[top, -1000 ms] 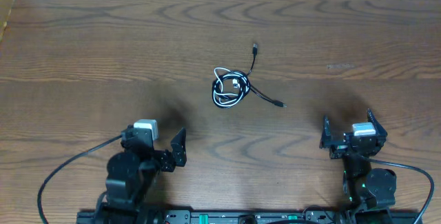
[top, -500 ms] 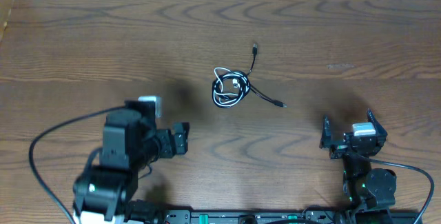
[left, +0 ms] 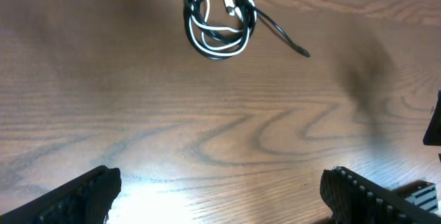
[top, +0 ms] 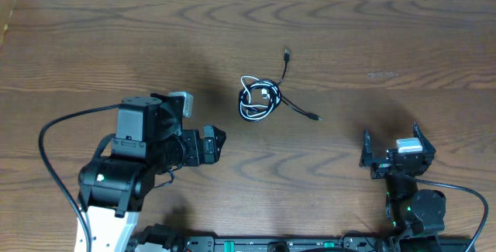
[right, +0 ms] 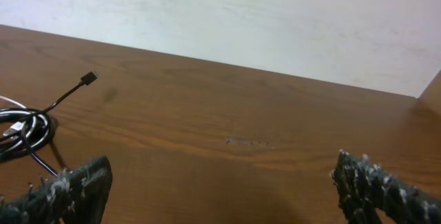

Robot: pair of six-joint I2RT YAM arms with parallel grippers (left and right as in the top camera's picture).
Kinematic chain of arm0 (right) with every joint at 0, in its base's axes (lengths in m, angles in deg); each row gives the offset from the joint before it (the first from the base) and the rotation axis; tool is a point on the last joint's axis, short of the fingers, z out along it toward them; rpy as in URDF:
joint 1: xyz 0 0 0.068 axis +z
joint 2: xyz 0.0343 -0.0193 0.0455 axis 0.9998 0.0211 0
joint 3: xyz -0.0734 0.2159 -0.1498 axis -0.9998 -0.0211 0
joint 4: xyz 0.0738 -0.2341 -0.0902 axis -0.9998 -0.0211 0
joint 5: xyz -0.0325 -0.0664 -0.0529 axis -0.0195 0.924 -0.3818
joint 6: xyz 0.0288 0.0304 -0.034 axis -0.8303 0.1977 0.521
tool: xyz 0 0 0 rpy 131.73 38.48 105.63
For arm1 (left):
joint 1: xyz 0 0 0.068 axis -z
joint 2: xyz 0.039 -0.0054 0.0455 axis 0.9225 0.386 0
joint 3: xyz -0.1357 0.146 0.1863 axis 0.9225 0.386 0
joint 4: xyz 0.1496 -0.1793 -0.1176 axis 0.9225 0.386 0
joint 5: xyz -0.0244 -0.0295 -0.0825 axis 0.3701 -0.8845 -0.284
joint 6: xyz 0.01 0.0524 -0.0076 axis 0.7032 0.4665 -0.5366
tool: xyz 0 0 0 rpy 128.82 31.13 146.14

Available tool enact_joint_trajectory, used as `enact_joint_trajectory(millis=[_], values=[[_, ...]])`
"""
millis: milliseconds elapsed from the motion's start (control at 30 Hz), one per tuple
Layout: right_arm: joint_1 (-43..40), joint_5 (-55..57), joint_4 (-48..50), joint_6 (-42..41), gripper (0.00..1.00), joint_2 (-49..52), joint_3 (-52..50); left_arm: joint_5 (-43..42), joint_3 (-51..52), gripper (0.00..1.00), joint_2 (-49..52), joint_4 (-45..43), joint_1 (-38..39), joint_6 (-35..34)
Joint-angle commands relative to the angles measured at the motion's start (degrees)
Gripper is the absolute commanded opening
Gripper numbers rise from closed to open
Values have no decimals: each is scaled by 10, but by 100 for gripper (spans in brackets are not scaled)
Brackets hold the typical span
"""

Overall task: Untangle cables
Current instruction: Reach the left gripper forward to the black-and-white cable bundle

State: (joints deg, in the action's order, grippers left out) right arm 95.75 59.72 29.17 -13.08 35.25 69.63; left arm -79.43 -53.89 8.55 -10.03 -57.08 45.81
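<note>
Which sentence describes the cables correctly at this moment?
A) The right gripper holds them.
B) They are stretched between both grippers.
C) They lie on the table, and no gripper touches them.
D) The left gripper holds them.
C: the cables lie as a looped bundle on the table, apart from the open left gripper and the open right gripper.

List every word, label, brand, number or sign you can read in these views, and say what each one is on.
No text can be read in any of the three views.
A pale mark on the table, to the right of the cables: too faint to tell whether it is writing at all.
The cables: no label or print shows on the cords or plugs.
</note>
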Motion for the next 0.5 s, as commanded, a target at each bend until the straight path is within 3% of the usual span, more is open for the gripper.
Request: enact_joint_trajectory(millis=[0, 467], values=[[-3, -1, -2, 6, 99, -3, 0, 26, -9, 98, 3, 1, -3, 0], [-3, -1, -2, 6, 99, -3, 0, 165, -9, 98, 33, -16, -1, -50]])
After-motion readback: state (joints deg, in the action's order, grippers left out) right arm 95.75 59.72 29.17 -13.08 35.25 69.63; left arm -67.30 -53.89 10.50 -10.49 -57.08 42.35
